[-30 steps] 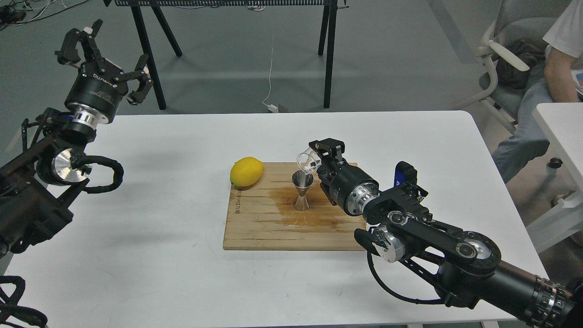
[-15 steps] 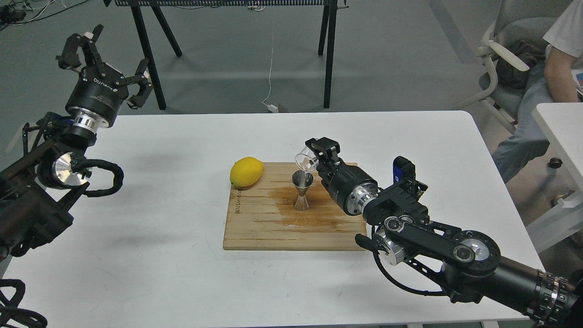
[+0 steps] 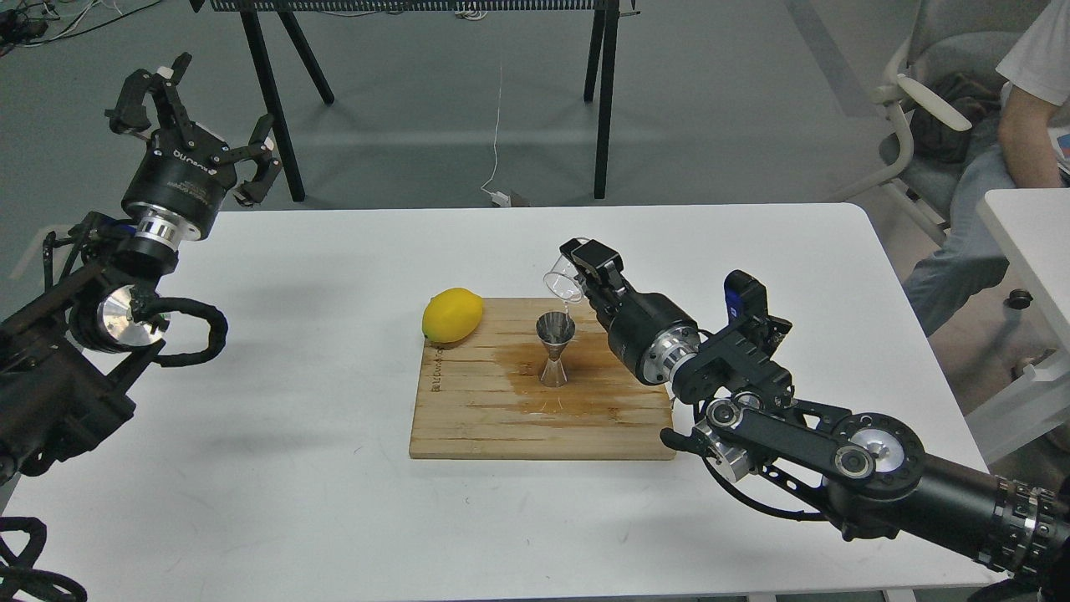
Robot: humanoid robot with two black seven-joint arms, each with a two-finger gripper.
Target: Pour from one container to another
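My right gripper [image 3: 583,269] clamps the small clear glass cup [image 3: 563,281] just right of the frame's centre, tipped mouth-down over the steel jigger [image 3: 555,349]. The jigger (hourglass-shaped, shiny) stands upright mid-frame on the wooden board [image 3: 476,418], in a dark wet patch. A lemon [image 3: 452,315] lies at the board's upper-left corner. In the upper left of the frame my left gripper [image 3: 196,113] hangs with fingers spread wide, holding nothing, beyond the white tabletop [image 3: 292,502].

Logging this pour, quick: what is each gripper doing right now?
Left gripper: open, holding nothing, raised off to the side.
Right gripper: closed on the glass cup, tipped above the jigger.
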